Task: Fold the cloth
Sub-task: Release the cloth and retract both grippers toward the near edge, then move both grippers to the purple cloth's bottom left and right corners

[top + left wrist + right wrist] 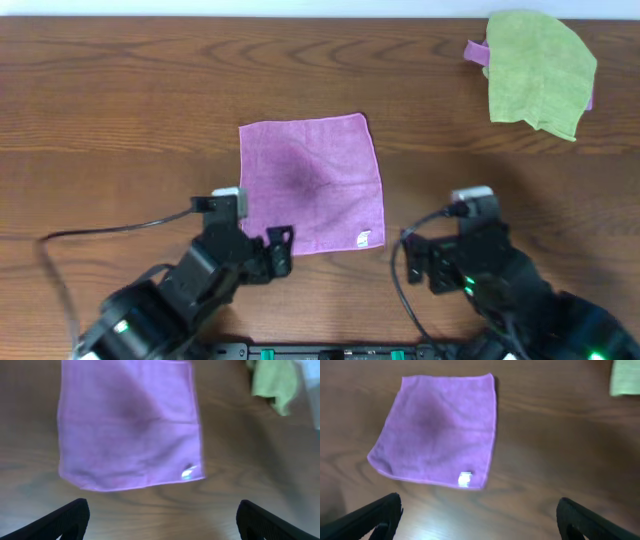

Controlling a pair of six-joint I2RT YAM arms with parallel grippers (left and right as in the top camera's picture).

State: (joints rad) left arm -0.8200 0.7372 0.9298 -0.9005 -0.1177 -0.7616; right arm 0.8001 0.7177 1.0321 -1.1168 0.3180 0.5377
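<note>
The purple cloth [311,185] lies spread flat and square on the wooden table, with a small white label [364,238] at its near right corner. My left gripper [252,228] hovers at the cloth's near left corner, open, nothing between its fingers. In the left wrist view the cloth [127,425] lies just beyond the open gripper [162,520]. My right gripper [450,235] is off to the right of the cloth, apart from it, open and empty. The right wrist view has the cloth [437,432] ahead and to the left of the open gripper [480,517].
A crumpled lime-green cloth [540,70] lies at the far right corner of the table [120,100], with a bit of purple fabric [477,52] peeking from under it. It also appears in the left wrist view as a green cloth [272,382] at top right.
</note>
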